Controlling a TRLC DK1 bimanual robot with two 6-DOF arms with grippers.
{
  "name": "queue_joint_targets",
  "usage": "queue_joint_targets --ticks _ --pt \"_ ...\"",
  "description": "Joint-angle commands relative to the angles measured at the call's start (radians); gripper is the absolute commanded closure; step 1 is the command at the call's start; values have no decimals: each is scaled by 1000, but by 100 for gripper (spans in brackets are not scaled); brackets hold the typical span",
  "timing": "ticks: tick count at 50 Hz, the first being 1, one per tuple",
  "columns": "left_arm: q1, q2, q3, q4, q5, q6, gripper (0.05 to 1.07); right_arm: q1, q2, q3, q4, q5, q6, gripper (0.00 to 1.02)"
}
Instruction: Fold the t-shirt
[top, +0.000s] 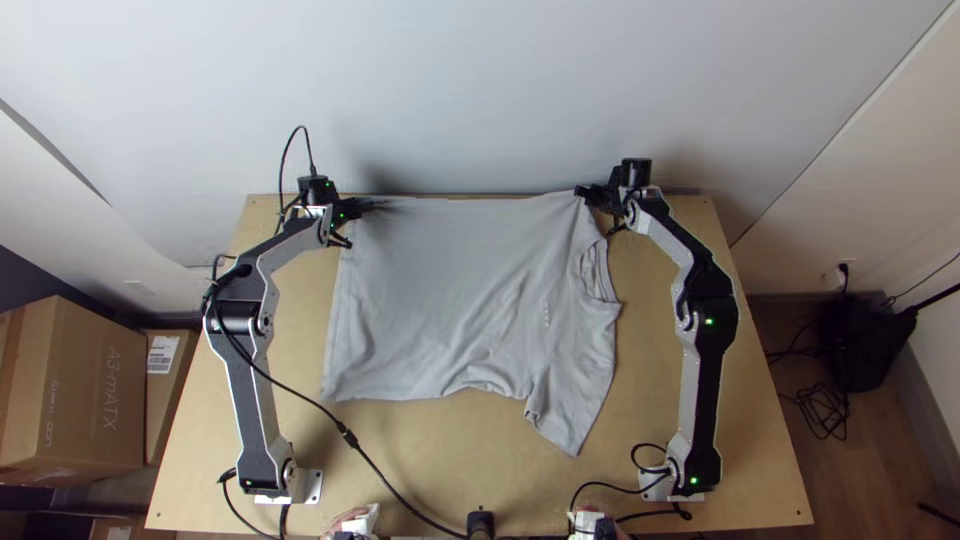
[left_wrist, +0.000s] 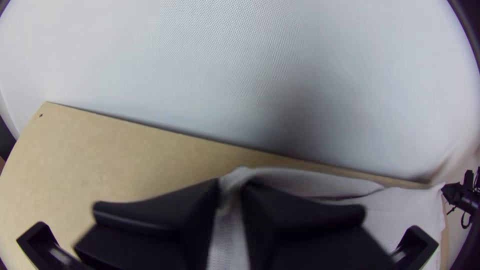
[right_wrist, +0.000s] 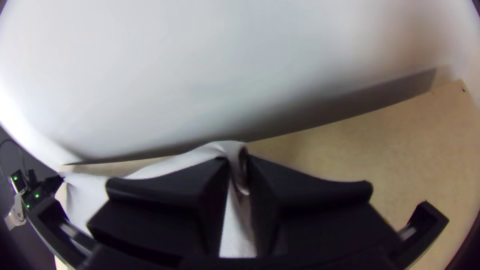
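Here on the table (top: 450, 450), straight to the grey t-shirt (top: 450, 290): lies spread out sideways across the middle, with the collar (top: 592, 275) toward the right and the bottom hem (top: 335, 330) along the left. Looking nearer, to one sleeve (top: 565, 420): slants toward the near edge, with soft ripples in the body beside it.

Up to the far left corner of the cloth, and the left gripper (top: 370, 203): has its jaws closed right up, with a pinch of cloth caught between them. In the left wrist view, seen running up through the narrow gap and bunching at the tips.

Across to the right gripper (top: 582, 191), at the far edge near the shoulder: also clamped, with cloth squeezed tight between the jaws and looped up just past the tips in the right wrist view. Between the two grips, drawn nearly straight along the table's far edge, close to the pale wall (top: 480, 90). Down in front of the hem, past a black cable (top: 347, 436): runs clear of the cloth.
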Motion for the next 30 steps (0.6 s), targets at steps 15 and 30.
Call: queue_joint_targets --ticks 15,30 --pt "36 -119 200 -257 -9 -133 9 -33 -36 279 -254 53 30 4" --pt "76 -446 -1 -326 114 -116 9 -50 -293 263 -544 55 124 5"
